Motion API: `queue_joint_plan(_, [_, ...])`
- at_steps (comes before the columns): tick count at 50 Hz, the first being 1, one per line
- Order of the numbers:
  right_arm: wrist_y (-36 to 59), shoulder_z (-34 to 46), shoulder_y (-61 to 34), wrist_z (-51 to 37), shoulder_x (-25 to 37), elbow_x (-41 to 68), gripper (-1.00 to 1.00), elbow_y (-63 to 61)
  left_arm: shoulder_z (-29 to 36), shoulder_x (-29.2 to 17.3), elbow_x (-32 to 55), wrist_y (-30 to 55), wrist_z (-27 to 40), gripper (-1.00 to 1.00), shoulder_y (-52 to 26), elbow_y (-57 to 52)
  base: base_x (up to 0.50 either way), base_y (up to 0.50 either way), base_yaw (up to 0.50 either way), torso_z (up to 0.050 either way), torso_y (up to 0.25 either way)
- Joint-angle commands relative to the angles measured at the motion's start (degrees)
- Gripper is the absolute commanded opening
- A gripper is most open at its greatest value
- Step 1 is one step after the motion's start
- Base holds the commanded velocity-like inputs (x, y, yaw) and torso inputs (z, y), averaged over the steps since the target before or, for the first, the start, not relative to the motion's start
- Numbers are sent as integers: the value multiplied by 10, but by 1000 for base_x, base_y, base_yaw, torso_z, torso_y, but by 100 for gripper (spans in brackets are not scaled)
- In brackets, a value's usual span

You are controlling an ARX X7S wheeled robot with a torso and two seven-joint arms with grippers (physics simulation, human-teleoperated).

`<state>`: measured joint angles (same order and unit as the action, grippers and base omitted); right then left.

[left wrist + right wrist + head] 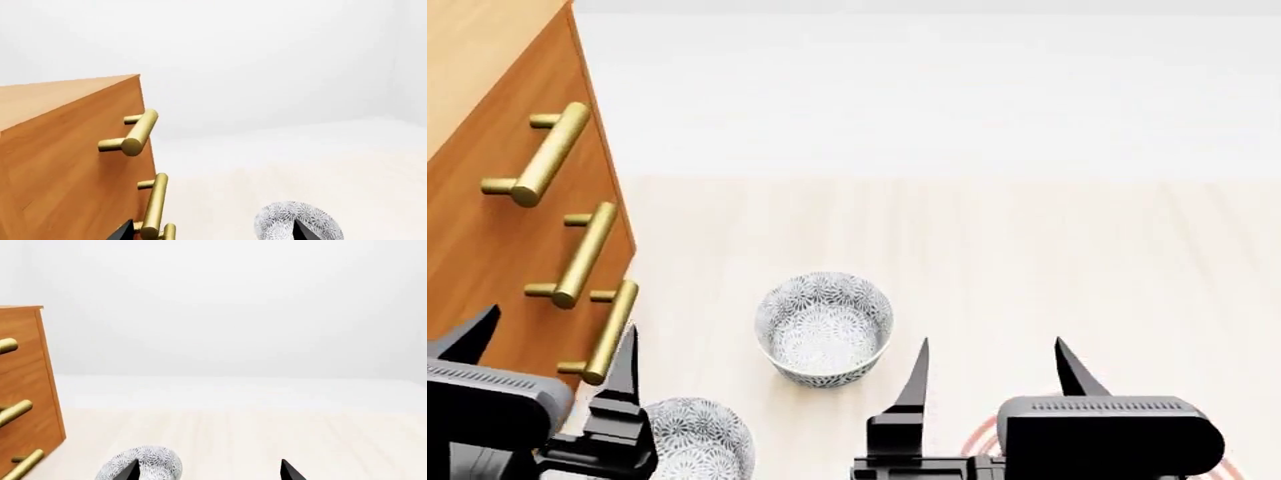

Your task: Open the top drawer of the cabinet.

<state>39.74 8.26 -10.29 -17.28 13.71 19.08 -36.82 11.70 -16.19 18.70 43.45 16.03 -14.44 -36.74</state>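
Left pincer (pixel 550 350) open, top drawer (pixel 501 150) closed

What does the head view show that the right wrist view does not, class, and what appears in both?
Only the head view shows both claws, left claw and right claw, each open and empty, a second patterned bowl by the left claw, and a red-rimmed white plate.

The right wrist view also shows the far white wall.

Both show the cabinet, its three brass handles, including the top drawer handle, all drawers shut, and one patterned bowl.
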Motion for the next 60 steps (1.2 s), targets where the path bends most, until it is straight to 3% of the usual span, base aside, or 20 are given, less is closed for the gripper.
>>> queue_joint_plan(1, [-30, 1, 13, 7, 3, -1, 100, 21, -22, 91, -320, -192, -268, 100, 38, 127, 0, 0, 0, 0, 0])
queue_joint_plan(3, [-35, 3, 15, 7, 4, -3, 100, 27, -20, 91, -492, -357, -269, 100, 38, 127, 0, 0, 0, 0, 0])
queue_joint_plan(7, [-35, 4, 12, 8, 4, -1, 100, 30, -18, 88, -835, -354, -268, 100, 38, 135, 0, 0, 0, 0, 0])
queue_joint_plan(8, [-38, 4, 12, 8, 3, -1, 100, 33, -18, 87, -871, -354, -269, 100, 37, 135, 0, 0, 0, 0, 0])
queue_joint_plan(40, [-47, 6, 20, 1, 12, 5, 100, 28, -7, 79, -875, -327, -294, 100, 12, 129, 0, 0, 0, 0, 0])
queue_joint_plan(50, [-53, 9, 20, 1, 13, 6, 100, 36, 2, 84, -881, -313, -326, 100, -74, 183, 0, 0, 0, 0, 0])
queue_joint_plan(60, [-62, 9, 21, 3, 15, 6, 100, 49, 13, 88, -878, -310, -310, 100, -164, 318, 0, 0, 0, 0, 0])
